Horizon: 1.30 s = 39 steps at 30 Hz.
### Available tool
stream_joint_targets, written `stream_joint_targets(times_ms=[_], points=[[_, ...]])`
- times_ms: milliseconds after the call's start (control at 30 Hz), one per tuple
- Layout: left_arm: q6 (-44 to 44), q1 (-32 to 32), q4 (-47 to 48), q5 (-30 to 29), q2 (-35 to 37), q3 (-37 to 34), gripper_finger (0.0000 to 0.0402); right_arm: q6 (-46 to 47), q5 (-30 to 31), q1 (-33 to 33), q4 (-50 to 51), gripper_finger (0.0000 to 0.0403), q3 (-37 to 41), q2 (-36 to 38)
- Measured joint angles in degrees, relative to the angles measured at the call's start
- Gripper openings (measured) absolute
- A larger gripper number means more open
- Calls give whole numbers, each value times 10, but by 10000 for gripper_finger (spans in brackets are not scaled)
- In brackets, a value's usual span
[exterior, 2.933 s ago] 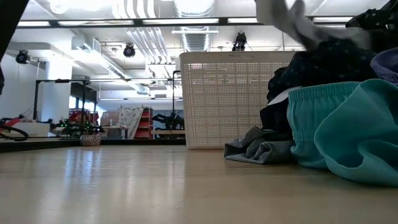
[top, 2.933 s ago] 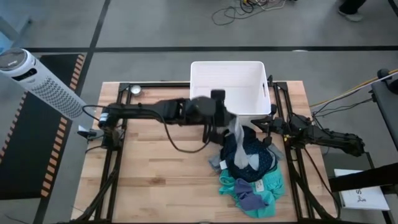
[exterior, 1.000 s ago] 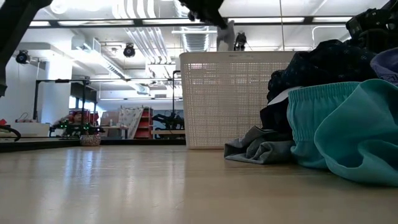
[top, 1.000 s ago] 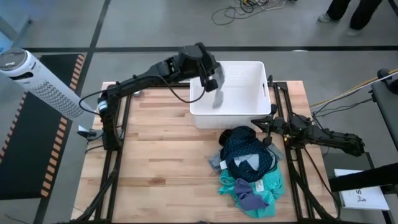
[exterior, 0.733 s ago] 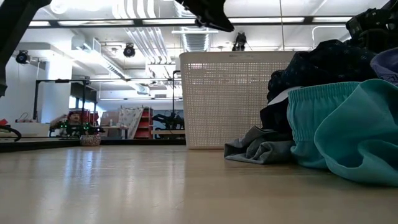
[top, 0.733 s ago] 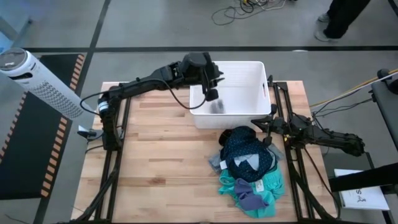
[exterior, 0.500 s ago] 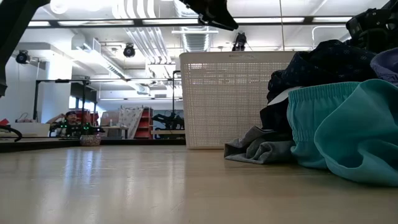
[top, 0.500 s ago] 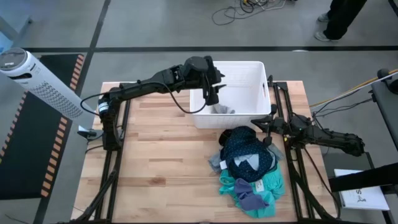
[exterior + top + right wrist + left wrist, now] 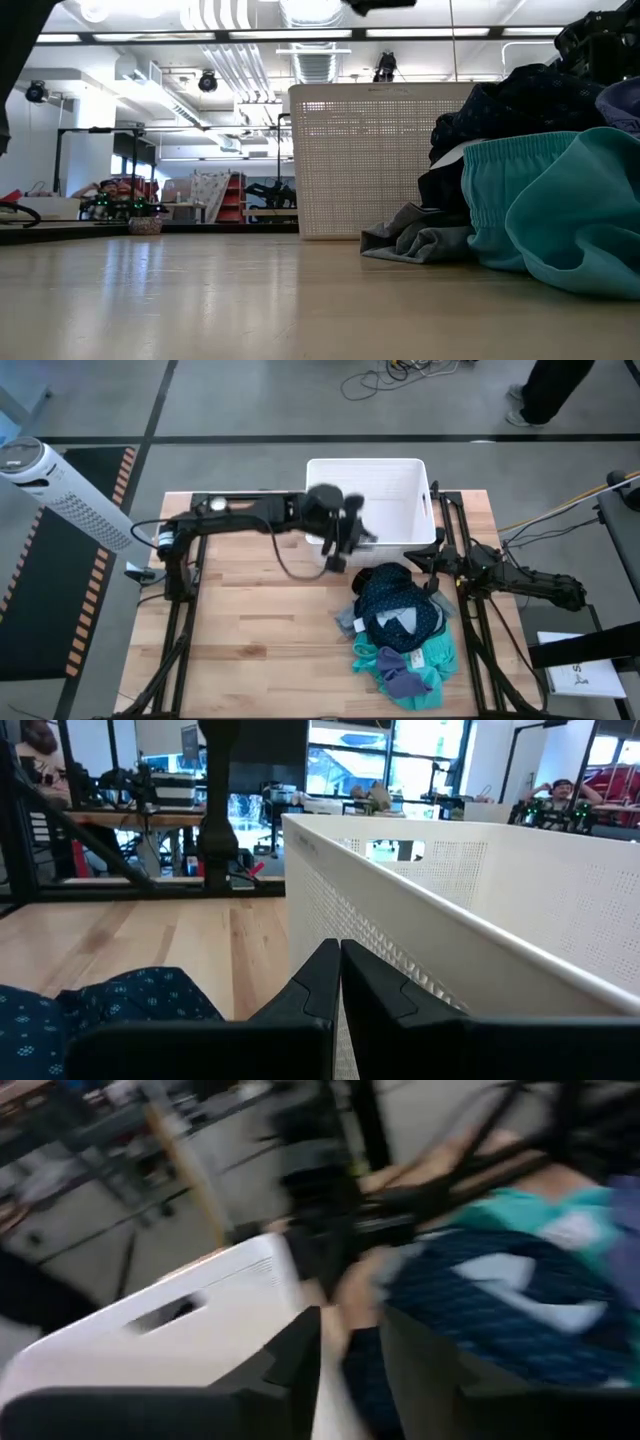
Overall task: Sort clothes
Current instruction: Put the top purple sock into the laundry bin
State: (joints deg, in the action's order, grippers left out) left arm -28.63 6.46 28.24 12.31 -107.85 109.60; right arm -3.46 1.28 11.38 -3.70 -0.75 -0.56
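The clothes lie in a pile [image 9: 400, 625] on the table's near right: a navy patterned garment [image 9: 395, 600] on top, grey pieces [image 9: 415, 240] at its left, and a teal one [image 9: 420, 660] with a small purple-blue piece [image 9: 400, 682] nearest. My left gripper [image 9: 340, 552] is open with nothing between its fingers [image 9: 350, 1355]. It hangs over the near left corner of the white basket [image 9: 385, 485], pointing toward the pile. A grey piece [image 9: 367, 538] shows inside the basket at its near wall. My right gripper [image 9: 338, 970] is shut and stands by the basket's near right corner.
The basket [image 9: 375, 160] stands at the table's far middle, just behind the pile. A white perforated cylinder [image 9: 60, 485] stands off the table's far left. Bare wood [image 9: 260, 640] lies left of the pile. A person's legs [image 9: 550, 385] show beyond the far edge.
My left gripper held a grey garment above the basket and let it go. The garment fell into the basket and lies by its near wall. The gripper then swung toward the table's near edge and down, tipping toward the pile.
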Motion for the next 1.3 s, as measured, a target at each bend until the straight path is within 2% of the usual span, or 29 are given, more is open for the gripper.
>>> stream_joint_targets(times_ms=[167, 267, 500, 733, 967, 1167, 1300], points=[[-9, -53, -2, 56, 0, -63, 53, 0, 0, 0, 1, 0, 0, 0], [7, -79, -52, 78, 0, -113, 38, -1, 0, 0, 5, 0, 0, 0], [55, -126, -180, 79, -10, -202, 12, -4, 0, 0, 5, 0, 0, 0], [74, -159, -186, 22, -38, -207, 1, -2, 0, 0, 5, 0, 0, 0], [84, -183, -180, 22, -98, -161, 0, 23, 1, 0, 20, 0, 0, 0], [102, -188, -149, 22, -161, -69, 0, 29, 1, 0, 29, 0, 0, 0], [100, -189, -107, 35, -203, 1, 24, 30, 1, 0, 30, 0, 0, 0]])
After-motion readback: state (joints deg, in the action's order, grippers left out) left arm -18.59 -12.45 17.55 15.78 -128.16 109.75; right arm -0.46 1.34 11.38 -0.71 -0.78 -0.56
